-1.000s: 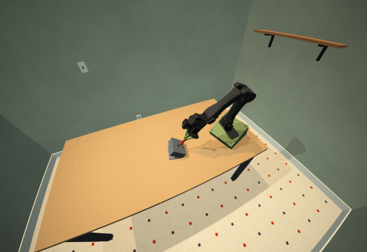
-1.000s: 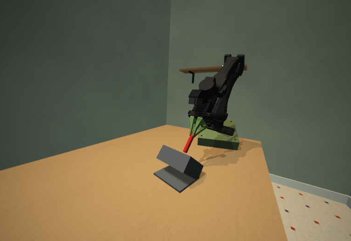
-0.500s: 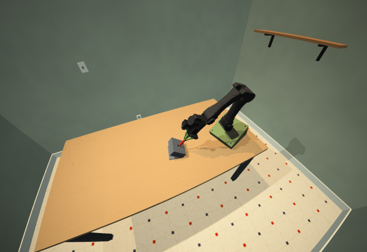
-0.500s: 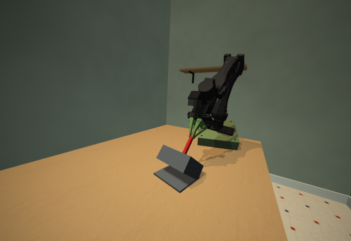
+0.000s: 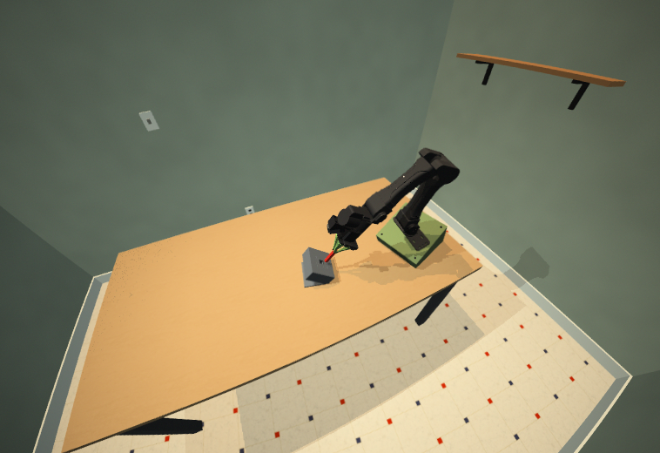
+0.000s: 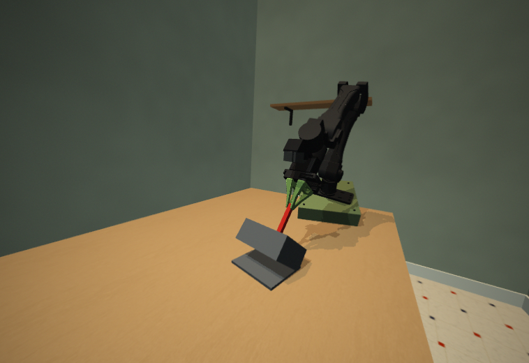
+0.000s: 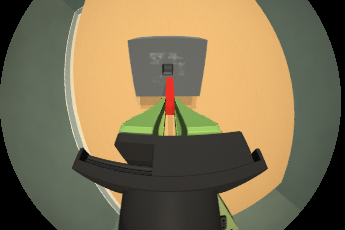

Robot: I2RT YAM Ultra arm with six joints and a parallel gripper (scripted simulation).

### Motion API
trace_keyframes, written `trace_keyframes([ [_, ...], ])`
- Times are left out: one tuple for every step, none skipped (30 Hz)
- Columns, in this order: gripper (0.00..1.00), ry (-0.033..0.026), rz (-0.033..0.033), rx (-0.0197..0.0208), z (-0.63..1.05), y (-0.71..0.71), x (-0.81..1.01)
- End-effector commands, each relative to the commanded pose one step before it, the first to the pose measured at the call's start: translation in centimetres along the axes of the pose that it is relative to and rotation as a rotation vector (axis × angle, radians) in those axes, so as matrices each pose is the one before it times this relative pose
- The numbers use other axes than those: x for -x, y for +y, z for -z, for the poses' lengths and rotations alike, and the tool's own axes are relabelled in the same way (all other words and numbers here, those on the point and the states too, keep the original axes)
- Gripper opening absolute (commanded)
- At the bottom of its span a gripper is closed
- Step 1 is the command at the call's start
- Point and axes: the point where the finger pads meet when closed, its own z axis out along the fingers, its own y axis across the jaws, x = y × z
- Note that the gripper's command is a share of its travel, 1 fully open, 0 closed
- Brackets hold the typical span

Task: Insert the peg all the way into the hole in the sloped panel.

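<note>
The black six-joint arm (image 5: 415, 186) stood on a green square base plate (image 5: 436, 230) at the far corner of the light wooden table (image 5: 208, 320) and reached forward and down toward the grey sloped panel block (image 6: 269, 243), which rested on its flat grey foot plate (image 6: 256, 267) on the table top. The gripper (image 6: 294, 201), with green tapered fingers, was clenched on the upper end of the slim red peg (image 6: 284, 220); the peg stuck out from the fingertips in line with them, tilted steeply downward. In the exterior view the lower end of the peg met the upper edge of the block and was hidden behind it. In the top view the peg (image 5: 329, 256) ended on the sloped face of the block (image 5: 317, 265), just short of a small dark mark. In the wrist view the peg (image 7: 171, 93) ran straight up the middle of the frame toward the small dark square hole (image 7: 168, 69) at the centre of the panel face (image 7: 187, 64), its tip just short of the lower rim of the hole; the tip was outside the hole, which was empty. The peg's whole length was outside the panel. A brown wooden wall shelf (image 5: 539, 68) hung on black brackets behind the arm.
</note>
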Motion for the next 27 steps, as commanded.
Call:
trace_keyframes([
  [0.00,-0.05450,-0.00298,0.00821,1.529,0.327,2.373],
  [0.00,0.00000,0.00000,0.00000,0.116,0.010,0.051],
  [0.00,0.00000,0.00000,0.00000,0.114,0.011,0.055],
  [0.00,0.00000,0.00000,0.00000,0.111,0.012,0.062],
  [0.00,0.00000,0.00000,0.00000,0.101,0.014,0.077],
  [0.00,-0.00001,0.00000,0.00000,0.044,0.017,0.095],
  [0.00,-0.00001,0.00000,0.00000,-0.040,0.005,0.033],
  [0.00,-0.00001,0.00000,0.00000,-0.085,0.002,0.015],
  [0.00,-0.00002,0.00000,0.00000,-0.120,-0.001,0.004],
  [0.00,-0.00001,0.00000,0.00000,-0.126,-0.003,-0.005],
  [0.00,-0.00001,0.00000,0.00000,-0.126,-0.004,-0.008],
  [0.00,-0.00001,0.00000,0.00000,-0.127,-0.004,-0.007],
  [0.00,0.00000,0.00000,0.00000,0.000,0.000,0.000],
  [0.00,0.00000,0.00000,0.00000,0.000,0.000,0.000],
  [0.00,-0.00001,0.00000,0.00000,-0.127,-0.004,-0.007],
  [0.00,-0.00001,0.00000,0.00000,-0.127,-0.004,-0.006],
  [0.00,-0.00001,0.00000,0.00000,-0.127,-0.004,-0.007],
  [0.00,-0.00001,0.00000,0.00000,-0.126,-0.004,-0.008],
  [0.00,-0.00001,0.00000,0.00000,-0.126,-0.004,-0.010],
  [0.00,-0.00001,0.00000,0.00000,-0.126,-0.004,-0.011],
  [0.00,-0.00001,0.00000,0.00000,-0.127,-0.003,-0.007],
  [0.00,-0.00002,0.00000,0.00000,-0.127,-0.001,0.002],
  [0.00,-0.00002,0.00000,0.00000,-0.124,0.002,0.015],
  [0.00,-0.00002,0.00000,0.00000,-0.091,0.006,0.033],
  [0.00,-0.00002,0.00000,0.00000,-0.037,0.010,0.051],
  [0.00,-0.00001,0.00000,0.00000,0.017,0.010,0.052],
  [0.00,-0.00001,0.00000,0.00000,0.049,0.011,0.053],
])
